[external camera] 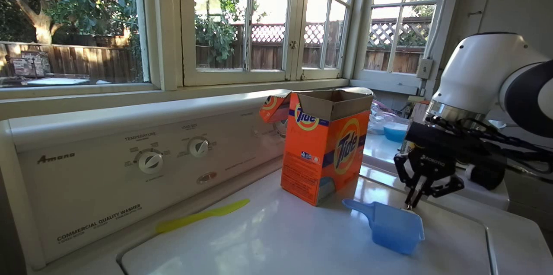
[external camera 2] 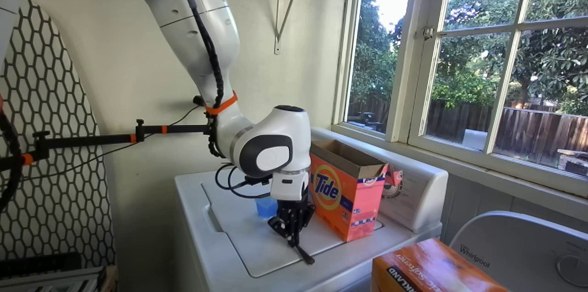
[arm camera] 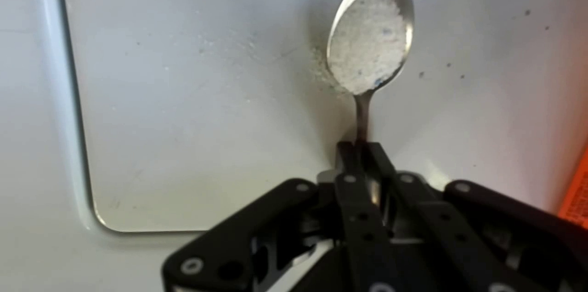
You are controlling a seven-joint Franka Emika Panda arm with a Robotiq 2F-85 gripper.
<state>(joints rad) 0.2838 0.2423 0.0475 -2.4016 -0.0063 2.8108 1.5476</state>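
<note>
My gripper [arm camera: 359, 146] is shut on the handle of a metal spoon [arm camera: 369, 35]. The spoon's bowl is heaped with white powder with blue specks and sits low over or on the white washer lid [arm camera: 183, 99]; I cannot tell if it touches. In an exterior view the gripper [external camera: 411, 203] is just behind a blue scoop [external camera: 395, 225], which hides most of the spoon bowl. In an exterior view the gripper [external camera 2: 293, 240] points down, with the dark spoon handle [external camera 2: 305, 255] sticking out. An open orange Tide box [external camera: 324, 154] stands upright beside the gripper, also in an exterior view [external camera 2: 344, 204].
A yellow-green plastic knife [external camera: 203, 215] lies by the washer's control panel [external camera: 103, 188]. A blue bowl [external camera: 394, 132] and plastic bags stand on the neighbouring machine. An orange softener box [external camera 2: 432, 269] and a Whirlpool machine [external camera 2: 528, 246] are in the foreground. Loose specks lie around the spoon.
</note>
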